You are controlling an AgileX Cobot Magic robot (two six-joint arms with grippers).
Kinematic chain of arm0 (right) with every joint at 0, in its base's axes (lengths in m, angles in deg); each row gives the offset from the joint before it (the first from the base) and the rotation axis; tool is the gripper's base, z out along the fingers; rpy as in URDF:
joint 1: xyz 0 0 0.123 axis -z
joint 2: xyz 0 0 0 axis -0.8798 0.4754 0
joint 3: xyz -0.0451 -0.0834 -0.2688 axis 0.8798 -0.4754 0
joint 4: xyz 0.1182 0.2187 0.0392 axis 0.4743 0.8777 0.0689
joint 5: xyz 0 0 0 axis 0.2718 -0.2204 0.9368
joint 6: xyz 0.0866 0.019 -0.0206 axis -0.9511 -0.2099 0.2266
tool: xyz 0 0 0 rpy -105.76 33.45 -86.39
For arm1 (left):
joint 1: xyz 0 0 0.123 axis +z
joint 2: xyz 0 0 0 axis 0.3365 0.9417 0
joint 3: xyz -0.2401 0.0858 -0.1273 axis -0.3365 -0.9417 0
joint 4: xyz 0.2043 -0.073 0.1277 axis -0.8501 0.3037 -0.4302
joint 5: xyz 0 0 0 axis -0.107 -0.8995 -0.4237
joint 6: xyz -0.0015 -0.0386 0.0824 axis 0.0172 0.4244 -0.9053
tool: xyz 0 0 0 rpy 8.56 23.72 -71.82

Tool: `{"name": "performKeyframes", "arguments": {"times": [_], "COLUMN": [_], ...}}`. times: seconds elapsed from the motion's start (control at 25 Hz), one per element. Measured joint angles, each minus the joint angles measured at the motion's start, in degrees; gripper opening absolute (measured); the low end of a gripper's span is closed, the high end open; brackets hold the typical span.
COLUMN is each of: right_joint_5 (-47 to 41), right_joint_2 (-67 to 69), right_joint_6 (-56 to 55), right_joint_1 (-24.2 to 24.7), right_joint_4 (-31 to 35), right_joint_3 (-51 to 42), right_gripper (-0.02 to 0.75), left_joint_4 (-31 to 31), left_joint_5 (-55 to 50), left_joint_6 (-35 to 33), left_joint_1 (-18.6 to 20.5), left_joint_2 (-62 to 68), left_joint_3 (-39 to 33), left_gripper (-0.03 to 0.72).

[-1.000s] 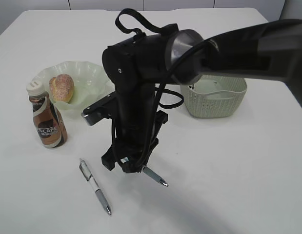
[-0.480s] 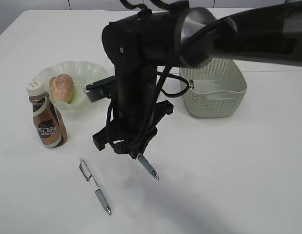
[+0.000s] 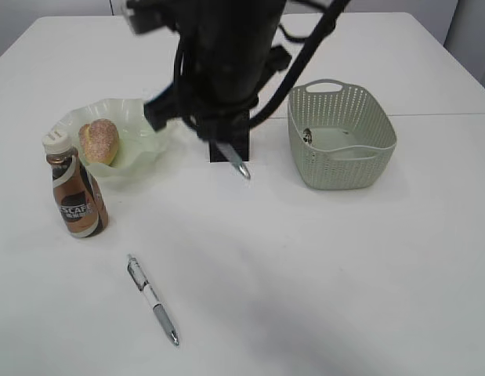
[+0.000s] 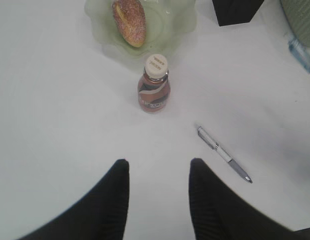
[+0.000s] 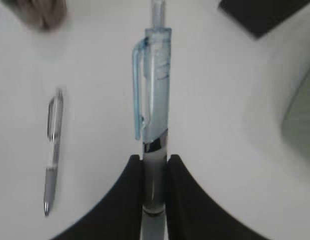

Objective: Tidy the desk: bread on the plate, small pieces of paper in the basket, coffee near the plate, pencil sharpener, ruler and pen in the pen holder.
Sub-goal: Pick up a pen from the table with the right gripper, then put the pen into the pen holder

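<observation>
My right gripper is shut on a clear blue pen and holds it in the air, tip down, in front of the black pen holder. In the exterior view the gripper and the pen hang between plate and basket. A second, silver pen lies on the table at the front. The bread sits on the pale green plate, with the coffee bottle upright beside it. My left gripper is open and empty, high above bare table. No sharpener or ruler shows.
A green basket stands at the right with a small scrap inside. The right arm covers the upper middle of the exterior view. In the left wrist view the coffee bottle, silver pen and plate show ahead.
My right gripper has lifted the blue pen off the table and carried it away from the front, up to the pen holder. The silver pen, bottle and plate have not moved.
</observation>
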Motion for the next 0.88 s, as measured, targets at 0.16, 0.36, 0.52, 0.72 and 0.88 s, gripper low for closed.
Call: {"name": "performKeyframes", "arguments": {"times": [0.16, 0.36, 0.52, 0.72, 0.88], "right_joint_5": [8.9, 18.4, 26.5, 38.4, 49.5], "right_joint_2": [-5.9, -8.1, -8.1, -8.1, -8.1], "right_joint_6": [0.0, 0.2, 0.6, 0.8, 0.9], "right_joint_1": [0.0, 0.9, 2.7, 7.2, 11.7], "right_joint_4": [-4.8, -8.5, -9.4, -10.4, -10.7], "right_joint_3": [0.4, 0.4, 0.2, -2.8, -8.2], "right_gripper": [0.096, 0.096, 0.096, 0.094, 0.094], "left_joint_4": [0.0, 0.1, 0.2, 0.2, 0.2], "left_joint_5": [0.0, 0.0, 0.0, 0.0, 0.0], "left_joint_6": [0.0, 0.0, 0.0, 0.0, 0.0], "left_joint_1": [0.0, 0.0, 0.0, 0.0, 0.0], "left_joint_2": [0.0, 0.0, 0.0, 0.0, 0.0], "left_joint_3": [0.0, 0.0, 0.0, 0.0, 0.0], "left_gripper": [0.29, 0.29, 0.29, 0.29, 0.29]}}
